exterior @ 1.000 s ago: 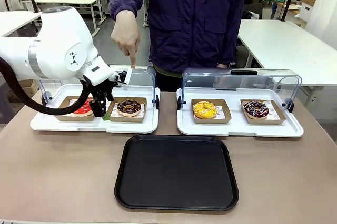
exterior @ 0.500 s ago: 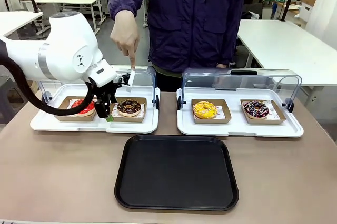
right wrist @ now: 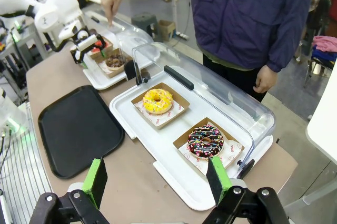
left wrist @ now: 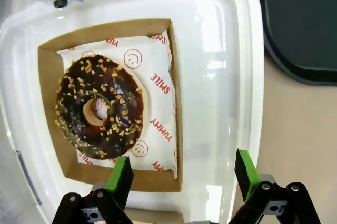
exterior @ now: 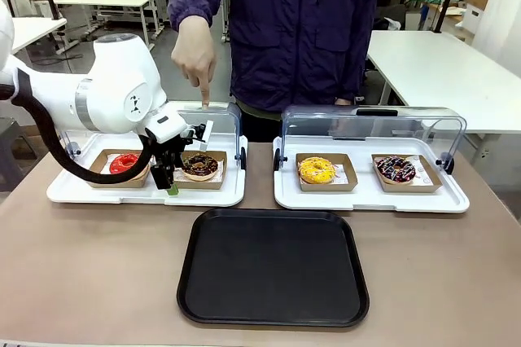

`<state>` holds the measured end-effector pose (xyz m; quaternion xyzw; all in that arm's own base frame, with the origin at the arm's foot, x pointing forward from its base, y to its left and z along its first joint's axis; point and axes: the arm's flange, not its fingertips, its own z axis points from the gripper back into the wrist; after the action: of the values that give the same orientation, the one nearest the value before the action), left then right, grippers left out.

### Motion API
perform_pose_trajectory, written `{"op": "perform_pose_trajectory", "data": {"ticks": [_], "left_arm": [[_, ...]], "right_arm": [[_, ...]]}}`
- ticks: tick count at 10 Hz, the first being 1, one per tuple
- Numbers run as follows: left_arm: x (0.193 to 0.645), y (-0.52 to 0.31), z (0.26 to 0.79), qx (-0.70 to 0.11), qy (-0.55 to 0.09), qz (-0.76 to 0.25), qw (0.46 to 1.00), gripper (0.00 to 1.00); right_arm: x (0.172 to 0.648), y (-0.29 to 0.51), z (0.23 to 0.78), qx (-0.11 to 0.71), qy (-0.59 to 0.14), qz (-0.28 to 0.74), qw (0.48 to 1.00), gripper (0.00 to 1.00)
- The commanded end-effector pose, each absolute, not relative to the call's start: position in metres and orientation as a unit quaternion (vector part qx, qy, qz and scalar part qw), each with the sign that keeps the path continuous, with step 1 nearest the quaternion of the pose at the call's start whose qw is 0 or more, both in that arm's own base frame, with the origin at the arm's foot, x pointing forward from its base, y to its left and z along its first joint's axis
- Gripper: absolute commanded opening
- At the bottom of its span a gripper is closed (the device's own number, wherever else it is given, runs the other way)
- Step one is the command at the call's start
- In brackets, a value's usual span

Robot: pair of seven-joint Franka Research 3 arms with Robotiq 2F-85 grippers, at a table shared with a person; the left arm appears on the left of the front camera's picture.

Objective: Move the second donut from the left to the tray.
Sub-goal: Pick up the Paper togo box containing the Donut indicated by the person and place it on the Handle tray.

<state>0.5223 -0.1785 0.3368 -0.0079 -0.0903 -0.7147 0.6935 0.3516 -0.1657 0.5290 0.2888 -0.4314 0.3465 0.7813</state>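
**Front view.** The left gripper (exterior: 167,176) hangs low over the left white plastic display tray (exterior: 73,192). It is just left of the chocolate-glazed ring donut with pale sprinkles (exterior: 199,166), between that donut and a red-glazed donut (exterior: 124,163). I cannot tell the jaw spread from here. The chocolate donut sits in a small brown cardboard tray (exterior: 213,182) on the display tray's right half. The person's hand (exterior: 194,54) is at the far side, forefinger pointing down at the top edge of the raised clear lid (exterior: 221,123). The large flat black rectangular tray (exterior: 273,265) lies near centre, apart from both display trays. The right white display tray (exterior: 366,199) carries a yellow-glazed donut (exterior: 317,169) and a dark donut with multicolour sprinkles (exterior: 396,169).

**Left wrist view.** The left gripper (left wrist: 183,176) has its jaws spread wide and grips nothing. One green pad (left wrist: 122,174) is over the cardboard tray's (left wrist: 50,129) edge beside the chocolate donut (left wrist: 100,109). The other is over the display tray's (left wrist: 226,77) rim. White paper with red print (left wrist: 158,103) lies under the donut. A corner of the black tray (left wrist: 300,24) shows beyond.

**Right wrist view.** The right gripper (right wrist: 157,176) is high above the right display tray (right wrist: 158,169), jaws wide apart and empty. The yellow donut (right wrist: 158,100) and the multicolour-sprinkled donut (right wrist: 206,141) are below it, and the black tray (right wrist: 79,129) lies to the left. The chocolate donut (right wrist: 113,62) is in the far display tray.
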Motion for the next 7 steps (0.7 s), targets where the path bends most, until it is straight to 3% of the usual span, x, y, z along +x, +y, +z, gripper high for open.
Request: {"op": "perform_pose_trajectory", "data": {"ticks": [1,7], "left_arm": [[0.527,-0.179,0.333,0.006,-0.09,-0.709,0.7,1.0],[0.538,-0.178,0.32,0.006,-0.089,-0.706,0.703,1.0]], "right_arm": [[0.354,-0.166,0.531,0.29,-0.445,0.353,0.77,1.0],[0.354,-0.166,0.531,0.29,-0.445,0.353,0.77,1.0]]}}
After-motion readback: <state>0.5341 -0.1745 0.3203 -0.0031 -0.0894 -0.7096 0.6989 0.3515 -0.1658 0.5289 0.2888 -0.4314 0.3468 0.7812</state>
